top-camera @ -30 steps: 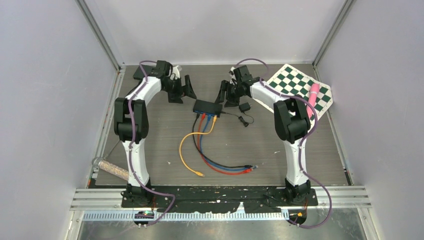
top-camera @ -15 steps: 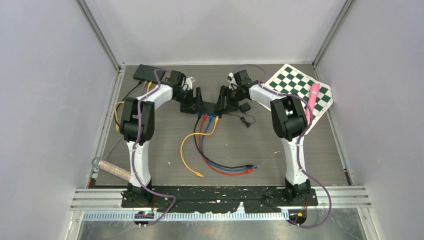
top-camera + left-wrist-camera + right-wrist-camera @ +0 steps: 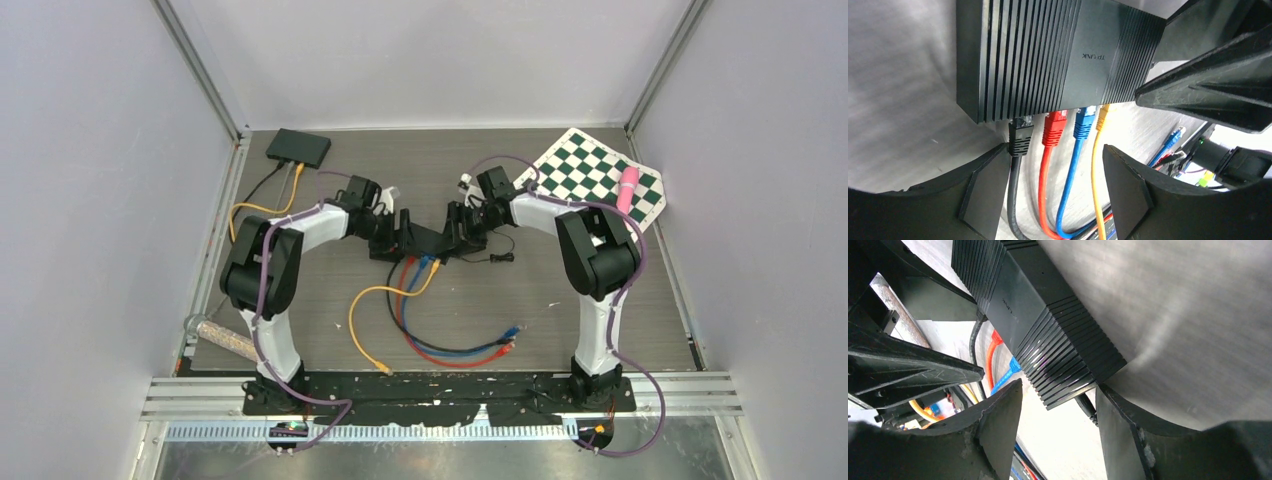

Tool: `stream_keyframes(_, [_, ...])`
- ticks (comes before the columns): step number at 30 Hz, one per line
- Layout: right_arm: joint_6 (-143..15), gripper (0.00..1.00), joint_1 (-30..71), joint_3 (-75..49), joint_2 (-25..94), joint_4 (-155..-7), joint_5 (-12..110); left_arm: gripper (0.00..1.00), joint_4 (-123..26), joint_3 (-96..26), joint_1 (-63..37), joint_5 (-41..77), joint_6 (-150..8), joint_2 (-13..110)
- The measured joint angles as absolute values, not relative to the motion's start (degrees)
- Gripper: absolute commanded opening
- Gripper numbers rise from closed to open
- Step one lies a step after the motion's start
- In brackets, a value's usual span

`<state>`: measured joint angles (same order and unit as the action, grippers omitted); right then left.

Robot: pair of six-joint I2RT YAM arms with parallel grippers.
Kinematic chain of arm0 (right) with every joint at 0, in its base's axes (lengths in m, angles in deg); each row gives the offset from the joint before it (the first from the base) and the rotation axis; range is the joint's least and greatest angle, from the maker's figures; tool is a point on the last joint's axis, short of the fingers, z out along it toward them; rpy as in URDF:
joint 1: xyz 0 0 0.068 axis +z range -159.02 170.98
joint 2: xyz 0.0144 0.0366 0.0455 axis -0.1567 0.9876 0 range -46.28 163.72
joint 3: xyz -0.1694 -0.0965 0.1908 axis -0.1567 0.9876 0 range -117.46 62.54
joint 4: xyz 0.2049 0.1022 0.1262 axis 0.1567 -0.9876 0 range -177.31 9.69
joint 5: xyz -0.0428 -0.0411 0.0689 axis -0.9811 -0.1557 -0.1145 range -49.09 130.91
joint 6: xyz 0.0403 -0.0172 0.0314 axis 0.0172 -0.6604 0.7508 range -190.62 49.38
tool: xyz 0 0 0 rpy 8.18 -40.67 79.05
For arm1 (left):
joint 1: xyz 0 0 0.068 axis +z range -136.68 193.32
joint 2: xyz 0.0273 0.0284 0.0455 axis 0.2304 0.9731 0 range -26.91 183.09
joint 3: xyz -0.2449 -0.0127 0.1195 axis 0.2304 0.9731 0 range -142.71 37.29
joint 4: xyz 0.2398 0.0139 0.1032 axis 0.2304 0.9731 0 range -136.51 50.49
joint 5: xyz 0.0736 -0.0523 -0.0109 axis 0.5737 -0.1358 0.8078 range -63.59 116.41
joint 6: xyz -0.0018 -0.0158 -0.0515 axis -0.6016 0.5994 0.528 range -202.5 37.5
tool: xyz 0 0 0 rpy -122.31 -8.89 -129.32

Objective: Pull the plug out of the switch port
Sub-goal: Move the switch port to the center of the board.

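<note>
Black ribbed switch [image 3: 1048, 60] carries black, red, blue and yellow plugs. Left gripper [image 3: 1055, 195] stands wide around the cables; right gripper [image 3: 1058, 432] brackets the switch's end, grip uncertain.
</note>
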<state>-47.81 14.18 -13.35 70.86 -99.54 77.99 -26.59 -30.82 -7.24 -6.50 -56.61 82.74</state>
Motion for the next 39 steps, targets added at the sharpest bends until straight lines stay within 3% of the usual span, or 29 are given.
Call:
stream_keyframes(11, [-50.43, 0.71, 14.45, -2.47, 60.87, -100.85, 71.85, 0.84, -24.60, -19.74, -11.85, 3.12, -55.11, 71.00])
stream_keyframes(16, [-52.18, 0.76, 14.51, -2.40, 56.63, -103.47, 66.30, 0.93, -18.24, -23.44, -11.19, 11.66, -58.06, 68.92])
stream_keyframes(24, [-54.17, 0.79, 13.90, -1.92, 44.41, -104.67, 53.23, 0.93, -14.70, -35.17, -7.85, 15.25, -61.14, 69.71])
stream_keyframes(31, [-55.63, 0.83, 12.20, -10.88, 55.60, -110.95, 42.91, 0.92, -15.05, -34.96, -6.98, 13.30, -61.42, 70.50])
stream_keyframes(34, [-56.33, 0.88, 11.95, -17.77, 61.81, -113.77, 38.47, 0.92, -15.72, -31.06, -7.04, 13.04, -60.61, 69.73])
stream_keyframes(39, [-60.51, 0.88, 11.87, -28.22, 67.87, -116.65, 34.85, 0.92, -15.50, -23.48, -7.08, 12.89, -59.89, 65.36])
